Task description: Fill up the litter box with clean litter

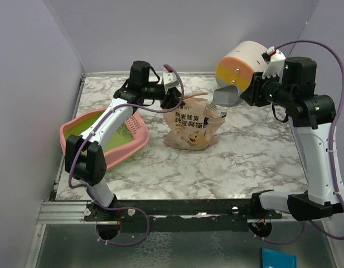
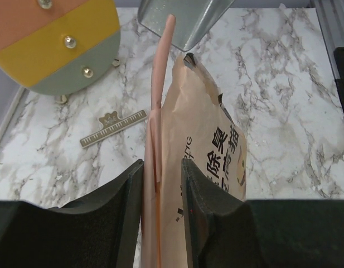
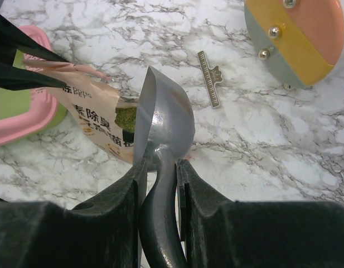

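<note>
The pink litter box (image 1: 69, 132) with its yellow-green inside lies at the left; its rim (image 3: 28, 114) shows in the right wrist view. A tan pouch (image 1: 191, 131) printed with black Chinese text stands mid-table. My left gripper (image 1: 174, 99) is closing on the pouch's top flap (image 2: 155, 128), a finger on each side (image 2: 162, 164). Greenish litter granules (image 3: 126, 118) show in the pouch's open mouth. My right gripper (image 3: 162, 163) is shut on the handle of a grey metal scoop (image 3: 169, 117), whose bowl (image 1: 224, 96) hovers at the pouch's upper right corner.
A round cream, orange and yellow drawer unit (image 1: 241, 66) stands at the back right, just behind the scoop. A small ruler-like strip (image 3: 209, 78) lies on the marble beside it. Lilac walls close in the back and both sides.
</note>
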